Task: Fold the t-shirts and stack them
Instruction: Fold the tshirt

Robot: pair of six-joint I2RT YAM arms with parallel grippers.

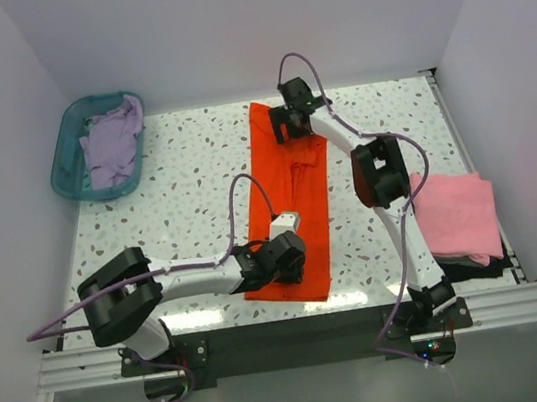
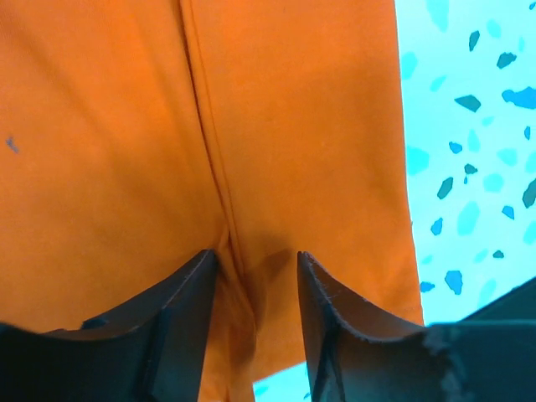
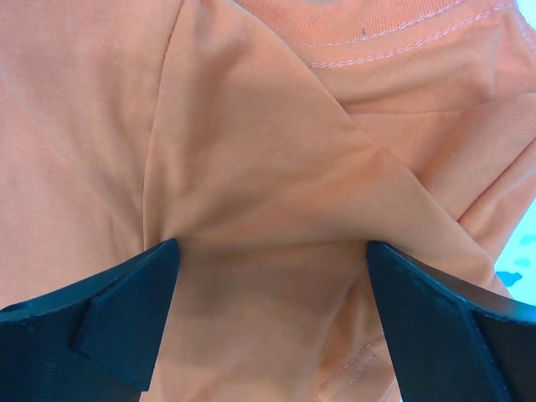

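Top external. You have the orange-red t-shirt [image 1: 308, 195] lying as a long narrow strip down the middle of the speckled table [image 1: 186, 193]. The left gripper [image 1: 288, 264] sits on its near end and the right gripper [image 1: 288, 125] on its far end. From this view the wrist housing covers the left fingertips, but the right fingers show. The pink t-shirt [image 1: 457, 213] lies folded at the right edge, on top of a dark item [image 1: 471, 267] that is mostly covered and not identifiable. The lavender t-shirt [image 1: 110, 144] is crumpled inside the teal basket [image 1: 62, 161] at the far left corner.

Left wrist. The left fingers [image 2: 180, 318] are parted and unclenched, tips down on the orange cloth. A raised seam [image 2: 213, 151] runs between them, but they are not pinching it. The frame cuts off the shirt on three sides. A dark fleck on the cloth at the left is too small to read.

Right wrist. The right fingers [image 3: 117, 318] are spread wide and released, resting on the cloth just below the stitched collar [image 3: 377, 25]. A folded flap lies diagonally between them. A tiny dark mark by the stitching is illegible.
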